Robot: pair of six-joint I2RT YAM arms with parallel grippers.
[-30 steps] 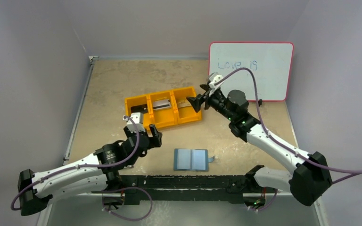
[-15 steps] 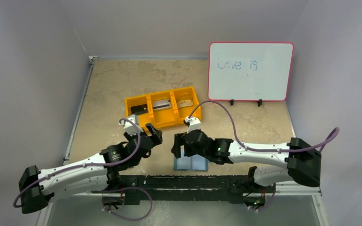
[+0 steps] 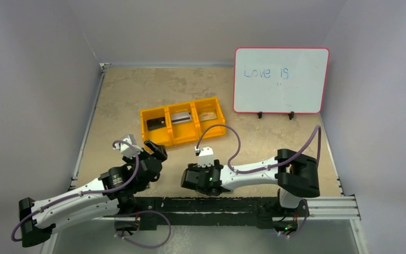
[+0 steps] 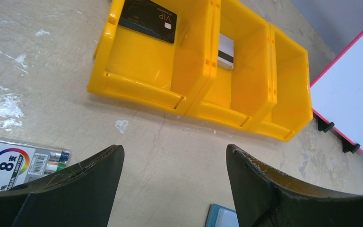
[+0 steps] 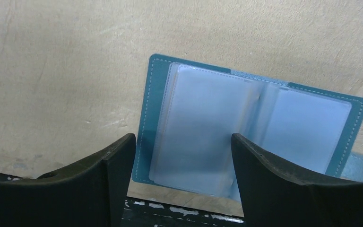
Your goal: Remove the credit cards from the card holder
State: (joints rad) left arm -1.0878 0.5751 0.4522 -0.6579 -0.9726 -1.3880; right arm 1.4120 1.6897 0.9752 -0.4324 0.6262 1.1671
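Note:
The card holder (image 5: 246, 125) lies open on the table near the front edge, teal with pale blue-grey pockets that look empty. My right gripper (image 5: 183, 139) is open and hovers just above its left page; in the top view the gripper (image 3: 189, 181) hides the holder. The credit cards lie in the orange bin (image 3: 186, 138): a black card (image 3: 156, 123) left, a silver-grey card (image 3: 180, 117) middle, a tan card (image 3: 207, 115) right. My left gripper (image 3: 153, 150) is open and empty, in front of the bin's left end. The left wrist view shows the black card (image 4: 147, 20) and the holder's corner (image 4: 222, 217).
A white board (image 3: 280, 79) with a red rim stands at the back right. A pack of coloured markers (image 4: 19, 163) lies on the table left of my left gripper. A black rail (image 3: 217, 203) runs along the table's front edge.
My right arm has swung from the bin's right compartment down to the front edge and now sits over the open holder. My left arm has drawn back to the left.

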